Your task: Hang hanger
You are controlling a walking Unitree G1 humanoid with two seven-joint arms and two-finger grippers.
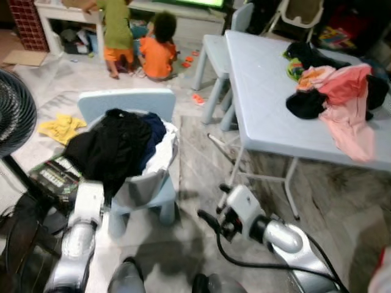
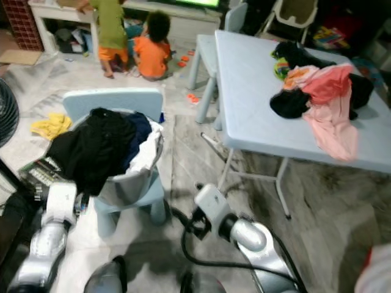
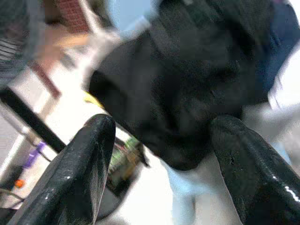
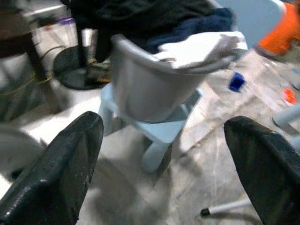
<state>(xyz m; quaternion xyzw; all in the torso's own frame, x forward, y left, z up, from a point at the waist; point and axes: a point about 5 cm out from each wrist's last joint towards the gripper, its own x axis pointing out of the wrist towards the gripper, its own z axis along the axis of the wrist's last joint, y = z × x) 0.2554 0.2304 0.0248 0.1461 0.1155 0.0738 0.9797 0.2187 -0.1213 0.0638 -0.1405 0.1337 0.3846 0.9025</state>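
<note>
A grey laundry basket [image 1: 143,183] heaped with black [image 1: 113,146], navy and white clothes sits on a small light-blue chair [image 1: 125,101]. My left arm [image 1: 79,232] reaches up beside the basket's near left side. My left gripper [image 3: 161,126] is open, and the black garment [image 3: 187,84] lies just beyond its fingers. My right arm [image 1: 269,232] is low, to the right of the chair. My right gripper [image 4: 164,124] is open and faces the basket [image 4: 150,89] from some way off, with nothing between its fingers.
A light-blue table [image 1: 263,91] at the right carries a pile of pink, black and orange clothes [image 1: 336,91]. A black fan [image 1: 12,113] stands at the left, with a yellow cloth [image 1: 61,127] on the floor. Two children [image 1: 156,49] are at the back.
</note>
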